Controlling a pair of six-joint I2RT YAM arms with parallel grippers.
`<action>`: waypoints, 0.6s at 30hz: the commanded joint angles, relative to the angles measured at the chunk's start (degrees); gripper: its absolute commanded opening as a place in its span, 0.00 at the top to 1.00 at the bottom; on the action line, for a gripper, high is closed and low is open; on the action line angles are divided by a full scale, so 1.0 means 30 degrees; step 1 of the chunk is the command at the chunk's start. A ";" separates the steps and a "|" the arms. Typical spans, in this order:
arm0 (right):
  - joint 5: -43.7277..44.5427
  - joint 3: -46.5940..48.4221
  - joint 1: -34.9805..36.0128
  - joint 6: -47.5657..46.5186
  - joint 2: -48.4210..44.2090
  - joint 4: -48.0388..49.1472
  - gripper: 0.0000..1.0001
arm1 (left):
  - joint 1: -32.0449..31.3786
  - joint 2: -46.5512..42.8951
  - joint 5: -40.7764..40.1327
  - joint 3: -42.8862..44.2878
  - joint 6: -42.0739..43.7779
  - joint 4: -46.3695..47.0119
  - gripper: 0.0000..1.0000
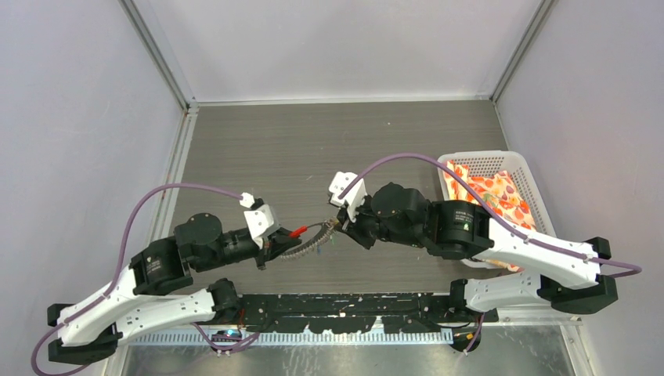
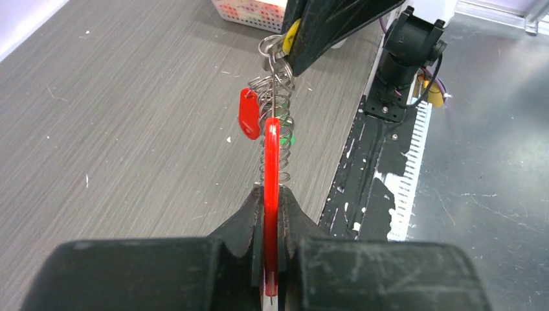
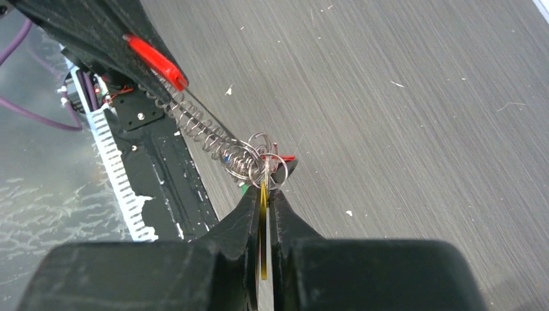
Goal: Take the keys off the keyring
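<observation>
We hold the keyring [image 1: 312, 244] taut — left pincer [image 2: 270, 201] clamps its red section [image 2: 271, 159], right pincer [image 3: 264, 194] the yellow key [image 3: 263, 233] — next, slide it off.

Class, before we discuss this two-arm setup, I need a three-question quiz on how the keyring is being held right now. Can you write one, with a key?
1. True or false: the keyring is stretched in the air between the two grippers.
2. The right gripper is shut on: A) a yellow key; B) a spoon; C) nothing.
3. Fill in: the left gripper clamps the keyring's ___ section.

Key: 1 true; 2 A; 3 red.
</observation>
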 commanded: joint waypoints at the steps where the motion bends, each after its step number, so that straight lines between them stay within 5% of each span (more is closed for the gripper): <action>1: -0.1181 0.1193 0.0007 -0.0205 0.0242 -0.0663 0.99 | 0.0052 0.0242 0.0505 0.1375 0.0805 -0.0360 0.99; 18: -0.2762 0.3388 0.0008 -0.0930 0.1611 -0.3520 0.99 | 0.0050 0.0515 0.0491 0.0987 0.1610 -0.0817 0.99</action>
